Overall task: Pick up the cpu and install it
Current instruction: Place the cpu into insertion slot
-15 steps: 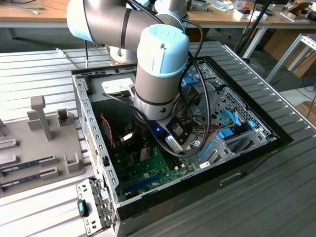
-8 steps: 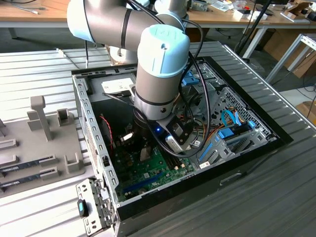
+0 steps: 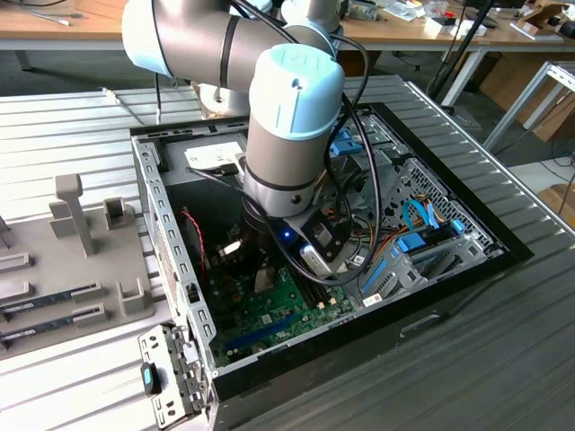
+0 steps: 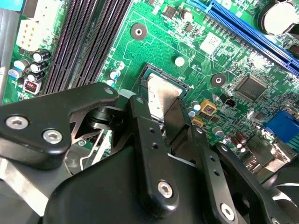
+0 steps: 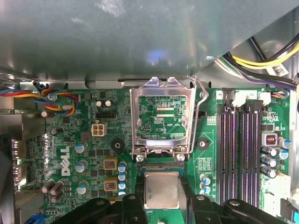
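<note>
Silvery cpu (image 5: 161,190), apparently between jaws.

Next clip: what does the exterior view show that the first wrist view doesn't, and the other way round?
Exterior view: the arm, its end down inside the open computer case, and a grey tray holding memory sticks beside the case, on the exterior view's left.
First wrist view: the cpu held in the gripper at the socket, next to the opened metal socket cover, with the memory slots alongside.
Both: the green motherboard.
</note>
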